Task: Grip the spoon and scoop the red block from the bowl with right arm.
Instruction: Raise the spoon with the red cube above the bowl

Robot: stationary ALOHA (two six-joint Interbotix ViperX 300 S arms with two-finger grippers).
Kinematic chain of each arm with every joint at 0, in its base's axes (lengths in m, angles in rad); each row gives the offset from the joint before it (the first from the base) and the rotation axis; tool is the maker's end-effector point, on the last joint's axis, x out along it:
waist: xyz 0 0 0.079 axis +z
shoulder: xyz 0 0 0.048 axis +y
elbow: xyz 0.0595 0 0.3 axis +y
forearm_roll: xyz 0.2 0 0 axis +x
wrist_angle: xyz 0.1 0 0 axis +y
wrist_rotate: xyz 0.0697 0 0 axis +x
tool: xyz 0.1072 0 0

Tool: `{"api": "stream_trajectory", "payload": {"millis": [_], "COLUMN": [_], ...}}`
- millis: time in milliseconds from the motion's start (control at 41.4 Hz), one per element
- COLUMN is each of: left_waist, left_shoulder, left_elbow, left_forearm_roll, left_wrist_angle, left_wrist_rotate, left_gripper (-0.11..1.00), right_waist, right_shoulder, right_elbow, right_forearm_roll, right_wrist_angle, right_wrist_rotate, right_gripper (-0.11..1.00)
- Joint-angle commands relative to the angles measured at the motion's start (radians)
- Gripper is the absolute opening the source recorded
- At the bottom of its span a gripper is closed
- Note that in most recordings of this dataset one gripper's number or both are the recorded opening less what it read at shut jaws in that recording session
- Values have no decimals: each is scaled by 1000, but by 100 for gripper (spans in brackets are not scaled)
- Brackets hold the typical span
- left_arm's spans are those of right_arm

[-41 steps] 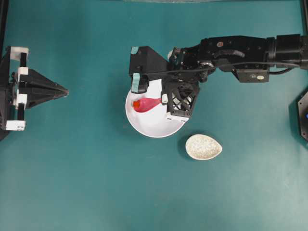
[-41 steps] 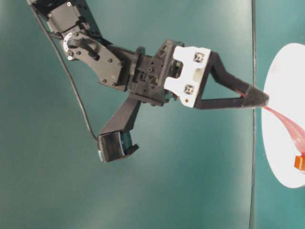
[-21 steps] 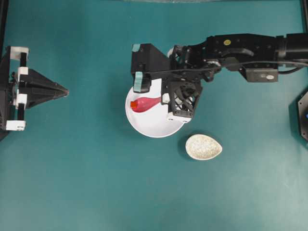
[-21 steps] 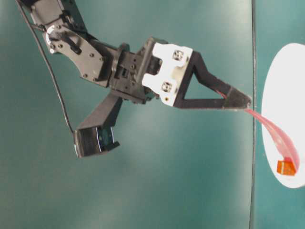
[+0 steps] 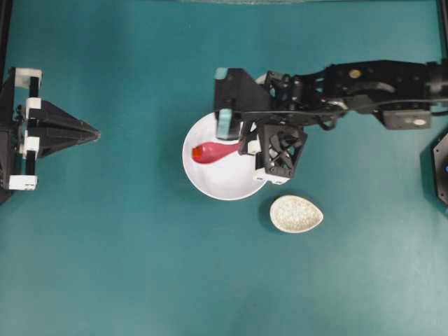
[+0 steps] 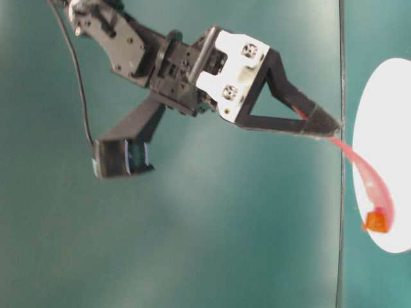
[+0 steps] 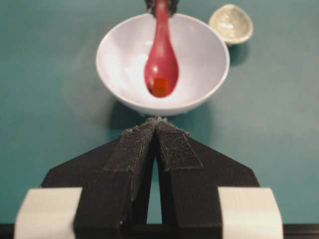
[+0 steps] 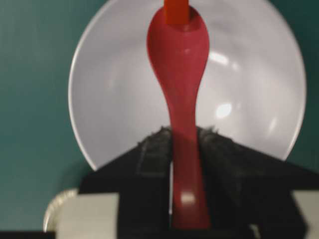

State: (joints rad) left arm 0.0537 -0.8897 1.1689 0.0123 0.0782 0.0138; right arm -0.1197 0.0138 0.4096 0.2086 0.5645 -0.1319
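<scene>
The white bowl (image 5: 224,183) sits mid-table. My right gripper (image 5: 243,145) is shut on the handle of the pink-red spoon (image 5: 213,151), which reaches left over the bowl. The red block (image 5: 197,150) sits in the spoon's tip. In the table-level view the right gripper (image 6: 331,125) holds the spoon (image 6: 372,183) sloping down, block (image 6: 376,222) at its end, in front of the bowl (image 6: 385,115). The right wrist view shows the gripper (image 8: 184,137), spoon (image 8: 179,59), block (image 8: 175,11) and bowl (image 8: 109,99). My left gripper (image 5: 94,131) is shut and empty at the far left; its view (image 7: 157,122) faces the bowl (image 7: 199,55).
A speckled beige teardrop spoon rest (image 5: 296,213) lies on the teal table just right of and below the bowl, and shows in the left wrist view (image 7: 231,22). A black fixture (image 5: 441,164) stands at the right edge.
My right arm has moved only a little. The spoon still carries the red block in its tip. The left arm has not moved.
</scene>
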Motion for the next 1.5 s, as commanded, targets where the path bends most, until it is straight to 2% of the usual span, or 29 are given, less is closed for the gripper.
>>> {"api": "stream_trajectory", "payload": {"millis": [0, 217, 435, 556, 1014, 1473], "left_waist": [2, 2, 0, 2, 2, 0], "left_shoulder": [3, 3, 3, 3, 3, 3], "left_elbow": [-9, -9, -9, -9, -11, -9], "left_forearm_roll": [3, 3, 3, 3, 3, 2], "left_wrist_angle": [-5, -5, -5, -5, -5, -5], "left_wrist_rotate": [-2, -5, -8, -8, -18, -21], "left_gripper": [0, 0, 0, 0, 0, 0], "right_waist": [5, 8, 34, 51, 74, 74], "right_shoulder": [-72, -176, -256, -275, -288, -367], "right_elbow": [38, 196, 334, 374, 373, 308], "right_forearm_roll": [8, 9, 9, 9, 9, 9], "right_wrist_angle": [-104, -321, -558, -626, -609, -485], "right_wrist_rotate": [15, 63, 74, 74, 75, 77], "right_gripper": [23, 23, 23, 23, 23, 23]}}
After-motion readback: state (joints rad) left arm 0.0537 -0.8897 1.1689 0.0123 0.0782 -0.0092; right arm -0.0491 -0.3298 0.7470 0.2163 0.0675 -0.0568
